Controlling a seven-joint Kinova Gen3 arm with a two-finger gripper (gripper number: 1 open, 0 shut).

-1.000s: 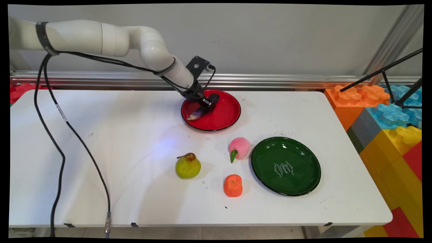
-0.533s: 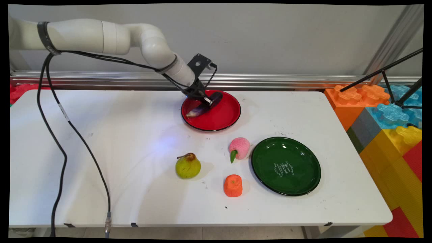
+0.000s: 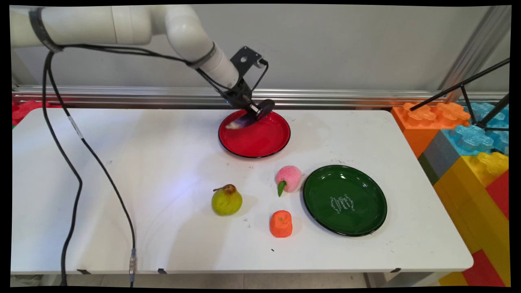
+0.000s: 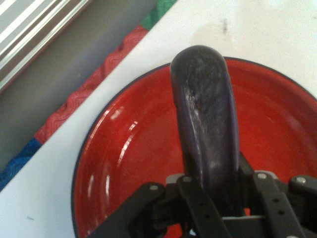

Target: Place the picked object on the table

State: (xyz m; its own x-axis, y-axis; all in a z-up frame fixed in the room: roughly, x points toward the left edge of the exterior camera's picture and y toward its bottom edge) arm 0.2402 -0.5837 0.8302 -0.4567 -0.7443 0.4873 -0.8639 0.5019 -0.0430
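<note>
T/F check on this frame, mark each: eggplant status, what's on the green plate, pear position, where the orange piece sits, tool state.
1. The tool is shut on the eggplant, held above the red plate. True.
2. The green plate holds the pink peach. False: it holds nothing; the pink peach lies on the table beside its left rim.
3. The pear stands on the table, apart from both plates. True.
4. The orange fruit sits on the red plate. False: it is on the table, nearer the camera than the peach.
5. The tool is open. False: the hand view shows it shut on the eggplant.
</note>
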